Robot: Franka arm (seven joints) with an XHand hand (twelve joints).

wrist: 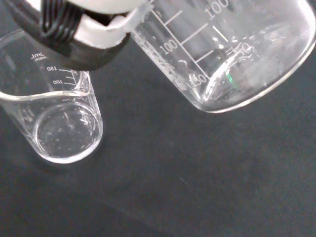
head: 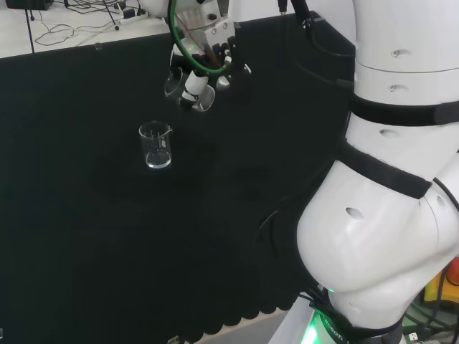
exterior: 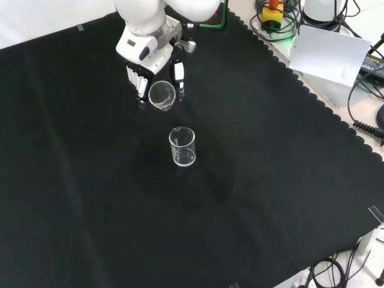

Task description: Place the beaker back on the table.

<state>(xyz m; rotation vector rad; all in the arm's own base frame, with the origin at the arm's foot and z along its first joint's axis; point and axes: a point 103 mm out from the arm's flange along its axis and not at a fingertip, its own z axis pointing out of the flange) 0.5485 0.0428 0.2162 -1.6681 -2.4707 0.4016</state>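
The hand point(exterior: 150, 63) hangs above the black cloth with its fingers curled round a clear glass beaker point(exterior: 162, 95), which is tilted with its mouth toward the front camera. In the head view the held beaker point(head: 190, 89) sits under the hand point(head: 208, 50), clear of the cloth. A second clear beaker point(exterior: 182, 146) stands upright on the cloth just in front of the hand; in the head view this standing beaker point(head: 155, 145) is to the lower left of the hand. The wrist view shows the held beaker point(wrist: 232, 54) close up, a finger point(wrist: 84, 39) and the standing beaker point(wrist: 54, 118), which looks empty.
Black cloth point(exterior: 270, 198) covers the bench, with a scalloped edge point(exterior: 336, 120) at the front view's right. Cables and a white box point(exterior: 327, 54) lie beyond that edge. The arm's white links point(head: 387, 179) stand at the head view's right.
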